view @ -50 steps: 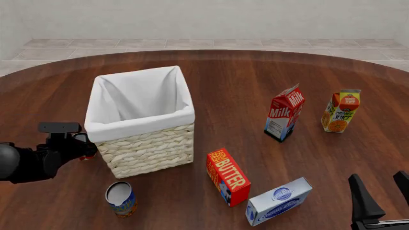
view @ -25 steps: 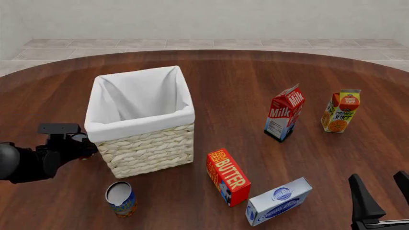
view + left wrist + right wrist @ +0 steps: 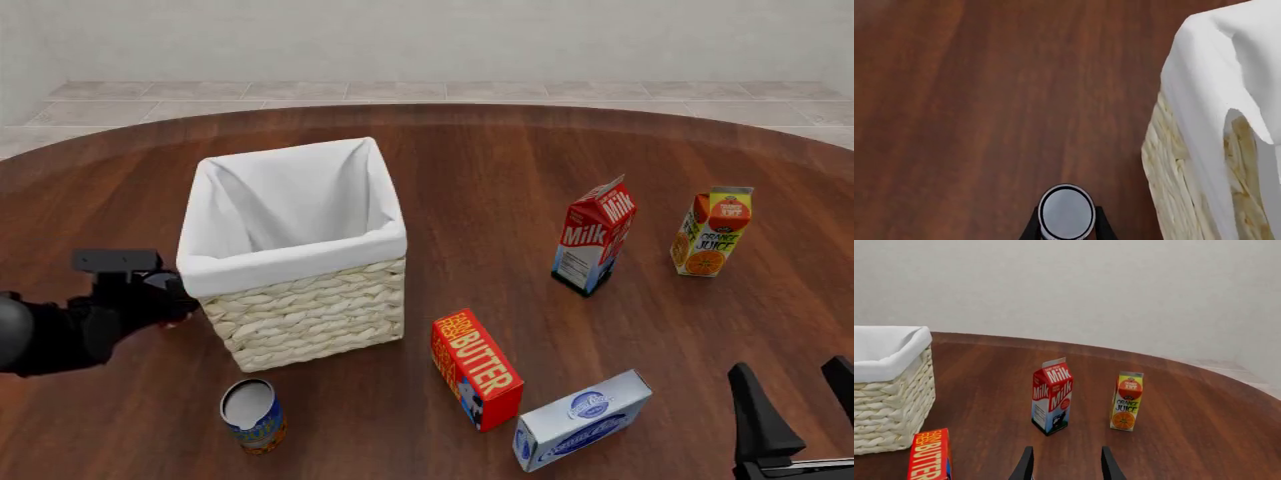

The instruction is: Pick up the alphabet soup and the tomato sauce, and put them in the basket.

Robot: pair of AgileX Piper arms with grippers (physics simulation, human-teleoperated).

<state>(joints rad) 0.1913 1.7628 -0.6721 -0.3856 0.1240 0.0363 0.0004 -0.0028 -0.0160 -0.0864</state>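
Note:
The tomato sauce [image 3: 1066, 211] shows its grey metal top in the left wrist view, with my left gripper [image 3: 1066, 227] shut on it, one dark finger on each side. From the front, that gripper [image 3: 168, 300] hangs just left of the basket [image 3: 314, 312], and the arm hides nearly all of the can. The basket is cream wicker with a white cloth lining [image 3: 1207, 75]. The alphabet soup [image 3: 251, 415], with its blue and orange label, stands upright in front of the basket's near left corner. My right gripper [image 3: 798, 400] is open at the front right, holding nothing.
A butter box [image 3: 475, 368] and a white and blue box [image 3: 582, 420] lie right of the soup can. A milk carton [image 3: 593, 236] and an orange juice carton [image 3: 711, 231] stand farther back right. The basket's wicker wall [image 3: 887, 405] shows in the right wrist view.
My left gripper has risen slightly and drifted a little left with the can in it. The right arm and everything else stay still.

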